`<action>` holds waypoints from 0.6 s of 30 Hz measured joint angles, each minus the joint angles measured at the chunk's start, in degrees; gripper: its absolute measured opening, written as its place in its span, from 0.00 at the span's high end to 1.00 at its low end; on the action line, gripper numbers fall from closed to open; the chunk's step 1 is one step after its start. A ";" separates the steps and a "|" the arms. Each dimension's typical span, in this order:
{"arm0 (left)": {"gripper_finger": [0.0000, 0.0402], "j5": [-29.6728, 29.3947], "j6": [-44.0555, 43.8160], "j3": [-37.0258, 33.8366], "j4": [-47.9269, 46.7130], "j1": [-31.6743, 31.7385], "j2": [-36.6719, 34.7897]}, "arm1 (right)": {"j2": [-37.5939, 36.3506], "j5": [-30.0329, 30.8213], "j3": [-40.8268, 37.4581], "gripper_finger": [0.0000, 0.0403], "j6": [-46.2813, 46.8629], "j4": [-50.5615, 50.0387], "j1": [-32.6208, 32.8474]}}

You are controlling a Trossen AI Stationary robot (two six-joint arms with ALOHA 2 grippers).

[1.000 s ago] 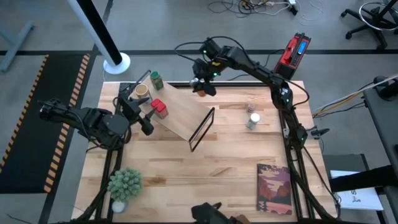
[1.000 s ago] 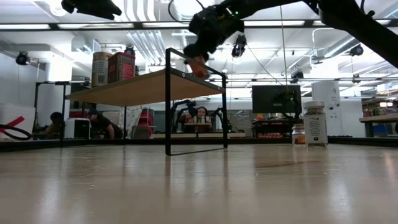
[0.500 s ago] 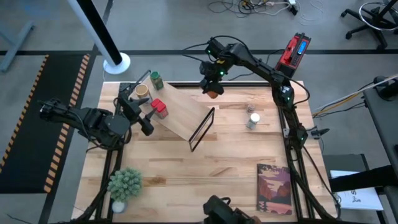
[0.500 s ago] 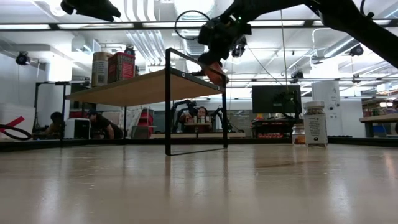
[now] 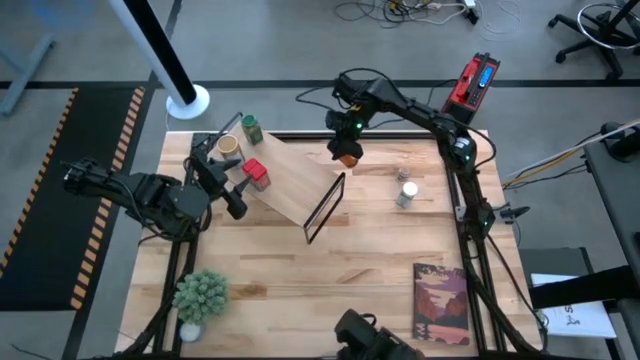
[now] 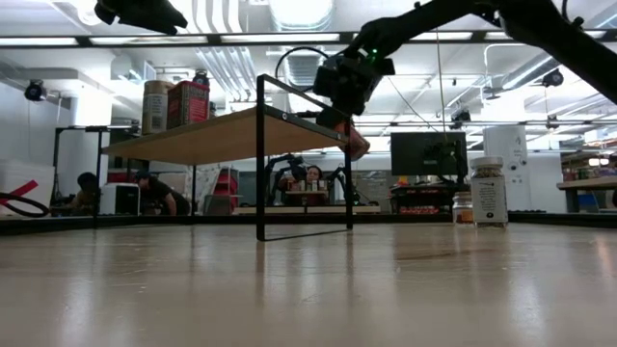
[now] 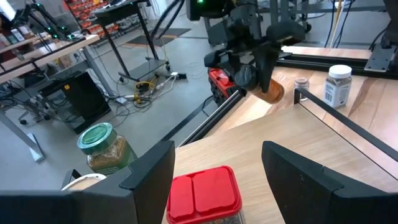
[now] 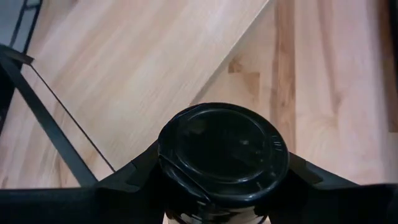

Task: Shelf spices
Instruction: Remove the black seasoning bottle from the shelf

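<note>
The shelf (image 5: 295,180) is a slanted pale plank with a black frame (image 5: 325,207) at its right end. A green-lidded jar (image 5: 250,128), a tan-topped jar (image 5: 228,147) and a red tin (image 5: 256,175) stand on its left part. My right gripper (image 5: 345,145) is shut on a dark-lidded brown jar (image 6: 355,145), just off the shelf's far right corner. My left gripper (image 7: 217,152) is open at the shelf's left end, with the red tin (image 7: 202,193) just ahead between its fingers. A white-lidded jar (image 5: 407,195) and a small silvery-topped jar (image 5: 404,175) stand on the table to the right. My right gripper pinches the brown jar between its two fingers (image 8: 140,168), one on either side just below the dark lid (image 8: 221,152). The fingers slant down from the far left. The jar hangs tilted, its bottom (image 7: 272,92) lowest, clear of shelf and table.
A potted plant (image 5: 200,295) stands at the near left and a book (image 5: 441,303) lies at the near right. The middle of the plank and the table in front of the shelf are bare. People sit in the room behind.
My right gripper has carried the brown jar down and toward the table's right edge, from above the plank's far edge to beside the shelf's far right corner. It has rolled on the way, and the jar hangs lower and tilted. My left gripper has kept still.
</note>
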 joint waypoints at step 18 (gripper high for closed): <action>0.42 -0.09 0.27 0.00 0.05 -0.02 0.00 | -24.89 -1.58 -39.53 0.55 11.66 30.20 -4.85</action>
